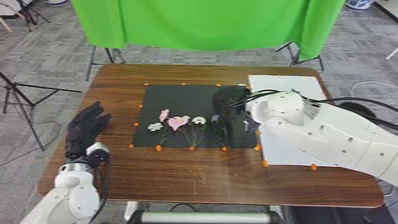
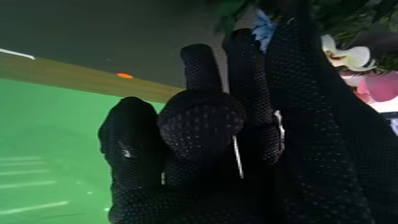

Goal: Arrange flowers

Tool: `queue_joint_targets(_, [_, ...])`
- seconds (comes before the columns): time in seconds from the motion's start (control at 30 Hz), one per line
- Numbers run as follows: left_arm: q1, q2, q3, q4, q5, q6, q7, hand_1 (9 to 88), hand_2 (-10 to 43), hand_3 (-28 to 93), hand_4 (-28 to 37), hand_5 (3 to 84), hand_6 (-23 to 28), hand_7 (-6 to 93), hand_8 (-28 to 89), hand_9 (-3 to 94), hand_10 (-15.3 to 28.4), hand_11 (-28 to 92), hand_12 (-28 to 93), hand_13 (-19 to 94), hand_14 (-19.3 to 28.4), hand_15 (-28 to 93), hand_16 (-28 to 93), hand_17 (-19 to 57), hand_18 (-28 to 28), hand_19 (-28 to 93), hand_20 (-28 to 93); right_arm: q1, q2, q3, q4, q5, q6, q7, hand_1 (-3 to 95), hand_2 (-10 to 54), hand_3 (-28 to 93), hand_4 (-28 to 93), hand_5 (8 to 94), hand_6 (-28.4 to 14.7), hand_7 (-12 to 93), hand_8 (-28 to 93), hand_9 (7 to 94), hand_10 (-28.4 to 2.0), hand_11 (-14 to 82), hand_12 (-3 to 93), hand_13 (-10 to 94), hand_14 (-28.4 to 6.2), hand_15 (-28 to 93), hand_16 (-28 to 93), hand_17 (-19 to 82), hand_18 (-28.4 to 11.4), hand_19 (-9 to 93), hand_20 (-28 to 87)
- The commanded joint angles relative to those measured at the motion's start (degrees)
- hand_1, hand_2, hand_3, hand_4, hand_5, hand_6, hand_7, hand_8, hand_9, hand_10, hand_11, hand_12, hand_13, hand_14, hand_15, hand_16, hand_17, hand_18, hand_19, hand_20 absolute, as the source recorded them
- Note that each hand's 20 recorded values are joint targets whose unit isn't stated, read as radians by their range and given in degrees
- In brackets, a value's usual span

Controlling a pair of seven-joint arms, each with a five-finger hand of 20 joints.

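In the head view, my right hand (image 1: 233, 97) is over the right part of the black mat (image 1: 178, 95), with something dark below it. Its fingers and thumb look curled in the right wrist view, where the hand (image 2: 200, 120) has a blue flower (image 2: 264, 30) beside its fingertips. On the mat, left of that hand, lie a pink flower (image 1: 179, 121), a smaller pink bloom (image 1: 163, 115) and white flowers (image 1: 155, 126). White petals (image 2: 351, 56) and a pink petal (image 2: 382, 86) show in the right wrist view. My left hand (image 1: 86, 127) is held above the table's left side.
A white sheet (image 1: 289, 156) lies on the brown table (image 1: 178, 175), right of the mat and partly under my right arm. Small orange markers line the mat and sheet. A green cloth (image 1: 209, 25) hangs beyond the far edge.
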Motion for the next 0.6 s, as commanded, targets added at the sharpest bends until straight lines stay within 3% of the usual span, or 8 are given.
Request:
queue_joint_targets(0.03, [0.07,0.25,-0.17,0.0,0.21,-0.73,-0.34,45.3,-5.8,74,-4.6,47.9,-1.5,25.4,-11,38.4,10.3,23,14,37,14.6,33,1,8.0,13.6,25,26,2.82,1.79,1.22,-2.08,0.14,-0.93,0.83,48.0,-9.5,70,-21,60.5,4.0,24,-1,61.8,-10.5,9.0,17.0,87,-0.4,65,28,60,-13.1,93,61])
queue_joint_targets(0.17, [0.43,0.27,-0.28,-0.26,0.0,-0.52,-0.09,45.3,-5.7,74,-4.6,47.8,-1.5,25.3,-11,38.4,10.2,23,14,37,14.6,33,1,8.0,13.6,24,26,3.5,2.27,2.17,-2.73,0.31,-2.9,0.63,46.7,-9.5,72,-21,59.6,4.2,22,-4,60.9,-10.5,8.8,17.0,87,-0.5,65,28,60,-12.9,93,61])
queue_joint_targets(0.3, [-0.05,0.16,-0.11,0.1,0.16,-0.75,-0.34,45.2,-5.8,74,-4.6,47.9,-1.5,25.3,-11,38.4,10.2,23,14,37,14.6,33,1,8.0,13.6,24,26,3.06,2.86,3.52,-3.48,1.73,-3.84,1.18,45.3,-9.5,73,-20,58.4,4.5,22,-11,59.7,-10.6,8.5,16.9,86,-0.6,64,28,59,-12.9,93,60])
queue_joint_targets(0.6, [-0.22,0.06,0.13,0.18,-0.08,-0.85,-0.29,45.2,-5.9,73,-4.7,47.9,-1.5,25.4,-11,38.4,10.2,23,14,37,14.7,33,1,7.9,13.6,24,26,2.09,1.91,3.64,-3.06,6.26,-3.9,2.19,42.9,-9.5,72,-20,57.6,4.0,22,-12,59.1,-11.0,8.4,16.9,86,-1.1,63,28,59,-13.3,93,58])
